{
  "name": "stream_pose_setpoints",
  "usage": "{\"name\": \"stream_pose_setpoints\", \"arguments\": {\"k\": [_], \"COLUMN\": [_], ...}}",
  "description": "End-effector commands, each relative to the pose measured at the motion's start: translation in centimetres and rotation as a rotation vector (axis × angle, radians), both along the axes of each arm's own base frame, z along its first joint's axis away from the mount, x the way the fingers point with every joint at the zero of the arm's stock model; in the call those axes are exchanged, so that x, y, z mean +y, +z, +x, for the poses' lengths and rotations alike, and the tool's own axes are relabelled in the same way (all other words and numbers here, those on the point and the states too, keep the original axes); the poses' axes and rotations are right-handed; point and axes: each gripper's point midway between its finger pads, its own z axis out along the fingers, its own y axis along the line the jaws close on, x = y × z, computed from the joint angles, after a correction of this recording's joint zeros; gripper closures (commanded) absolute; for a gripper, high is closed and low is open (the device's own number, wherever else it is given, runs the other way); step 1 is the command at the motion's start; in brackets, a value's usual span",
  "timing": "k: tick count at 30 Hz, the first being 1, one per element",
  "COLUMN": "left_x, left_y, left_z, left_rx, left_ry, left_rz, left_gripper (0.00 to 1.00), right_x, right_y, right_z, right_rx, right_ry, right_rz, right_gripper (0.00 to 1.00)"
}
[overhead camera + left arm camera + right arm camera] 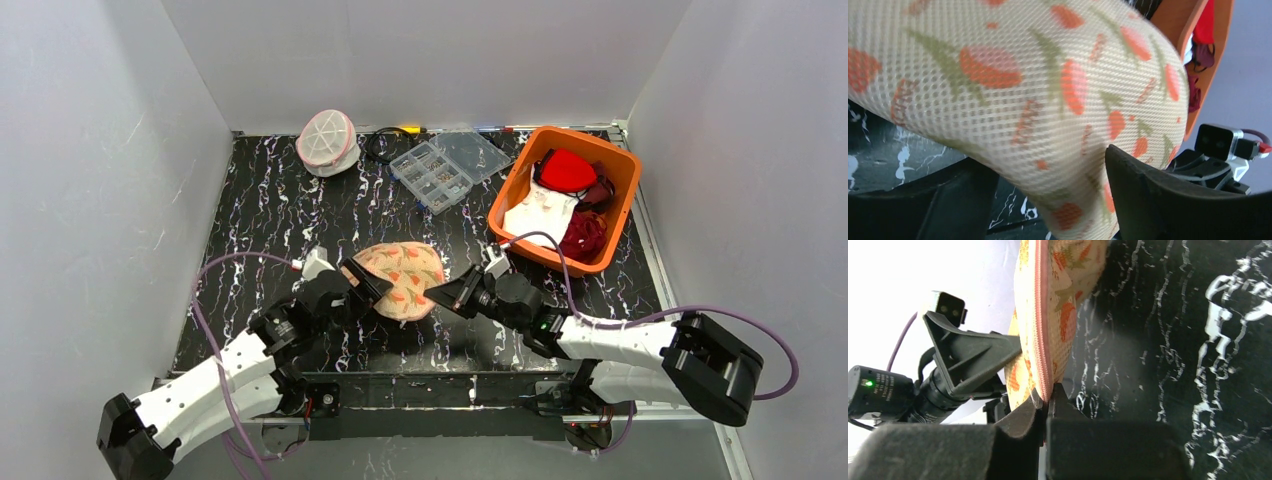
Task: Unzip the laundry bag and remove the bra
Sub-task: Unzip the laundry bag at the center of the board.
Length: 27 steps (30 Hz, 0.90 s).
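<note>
The white mesh laundry bag (327,140) with a pink zip rim sits at the back left of the table, far from both grippers. A cream mesh pouch with orange flowers (400,275) is held on edge between the grippers. My left gripper (368,288) has its jaws around the pouch's left side (1023,85), with mesh filling the gap. My right gripper (1046,400) is shut on the pouch's pink zip edge (1042,330) at its right side. No bra is visible.
An orange bin (520,190) with red, white and dark cloth stands at the back right. A clear compartment box (450,165) lies open at the back centre, with a black cable beside it. Grey walls enclose the black marbled table (260,230).
</note>
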Motion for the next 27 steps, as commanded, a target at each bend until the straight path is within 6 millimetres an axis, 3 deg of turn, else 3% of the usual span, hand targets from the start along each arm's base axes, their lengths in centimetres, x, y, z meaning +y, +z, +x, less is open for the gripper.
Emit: {"name": "stream_pose_setpoints", "arguments": {"k": [1,6,11,18,24,27], "left_x": [-2.1,-2.4,-0.8,3.0,2.5,2.2], "left_y": [-1.8,-3.7,-4.8,-5.6,-6.2,-6.5], "left_z": [-1.8,-2.2,-1.8,-0.7,0.6,1.4], "left_rx": [0.045,0.049,0.007,-0.051,-0.047,-0.045], "left_ry": [-0.087,-0.059,0.018,0.136,0.137,0.145], "left_rz": [-0.151,-0.277,-0.291,-0.096,-0.016,0.006], "left_gripper": [0.23,0.19,0.19,0.27,0.29,0.37], "right_x": [-0.2,-1.2,-2.2,-4.5,-5.6,-6.1], "right_y": [1.2,0.4,-0.9,-3.7,-5.2,-5.7], "right_z": [0.5,0.6,0.2,-1.3,-2.4,-2.8], "right_rx": [-0.026,-0.005,0.022,0.063,0.097,0.108], "right_ry": [-0.035,-0.080,-0.092,-0.079,-0.067,-0.065], "right_rz": [0.088,0.108,0.065,-0.060,-0.093,-0.111], "right_gripper": [0.99,0.99,0.99,0.99,0.99,0.99]}}
